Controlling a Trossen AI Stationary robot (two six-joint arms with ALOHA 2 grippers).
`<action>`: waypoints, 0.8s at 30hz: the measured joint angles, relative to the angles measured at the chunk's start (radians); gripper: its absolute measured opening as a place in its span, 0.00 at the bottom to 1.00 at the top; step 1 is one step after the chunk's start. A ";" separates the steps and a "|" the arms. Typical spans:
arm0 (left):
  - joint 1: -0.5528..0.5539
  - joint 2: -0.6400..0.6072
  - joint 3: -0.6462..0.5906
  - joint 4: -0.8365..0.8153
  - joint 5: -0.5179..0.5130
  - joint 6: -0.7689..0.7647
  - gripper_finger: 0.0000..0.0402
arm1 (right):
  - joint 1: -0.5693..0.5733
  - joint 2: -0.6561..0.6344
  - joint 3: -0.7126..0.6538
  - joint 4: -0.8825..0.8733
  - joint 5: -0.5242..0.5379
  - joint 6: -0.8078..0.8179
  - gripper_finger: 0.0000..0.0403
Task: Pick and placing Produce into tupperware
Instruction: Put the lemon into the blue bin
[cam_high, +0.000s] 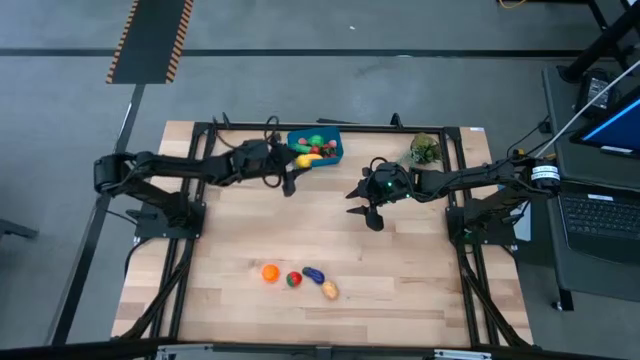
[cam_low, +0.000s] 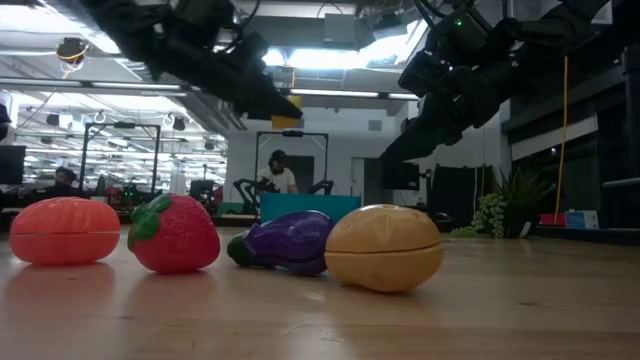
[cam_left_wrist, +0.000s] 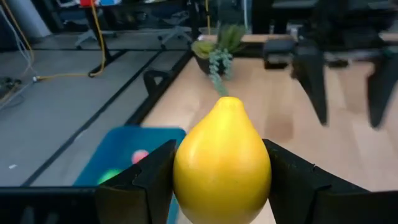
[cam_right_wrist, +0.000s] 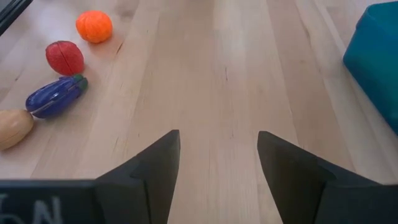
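Observation:
My left gripper (cam_high: 298, 163) is shut on a yellow lemon (cam_left_wrist: 222, 165) and hangs by the left edge of the blue tupperware (cam_high: 316, 146), which holds several produce pieces. An orange (cam_high: 270, 272), a red strawberry (cam_high: 293, 279), a purple eggplant (cam_high: 314, 274) and a tan potato (cam_high: 330, 290) lie on the table near its front edge. My right gripper (cam_high: 365, 205) is open and empty above the table's middle, right of the tupperware. My left gripper pinches the lemon by its two opposite sides (cam_left_wrist: 184, 173) between its two fingers. The fingers come from the table's left, slanting a little downward. The lemon's pointed end (cam_left_wrist: 227, 102) faces away from the gripper, and the lemon is lifted clear of the table.
A leafy green sprig (cam_high: 424, 150) stands at the far right corner. Black frame bars (cam_high: 330, 127) run along the table's far edge and sides. Bare wood lies between the tupperware and the four pieces at the front.

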 joint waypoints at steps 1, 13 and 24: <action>0.009 0.015 0.023 -0.003 0.001 0.005 0.49 | 0.000 0.000 0.000 0.000 0.000 -0.001 0.54; 0.139 0.205 0.270 -0.253 0.095 0.033 0.49 | 0.000 0.000 0.000 -0.005 0.000 -0.005 0.54; 0.254 0.325 0.499 -0.555 0.186 0.135 0.49 | 0.000 0.000 0.000 -0.011 0.000 -0.008 0.54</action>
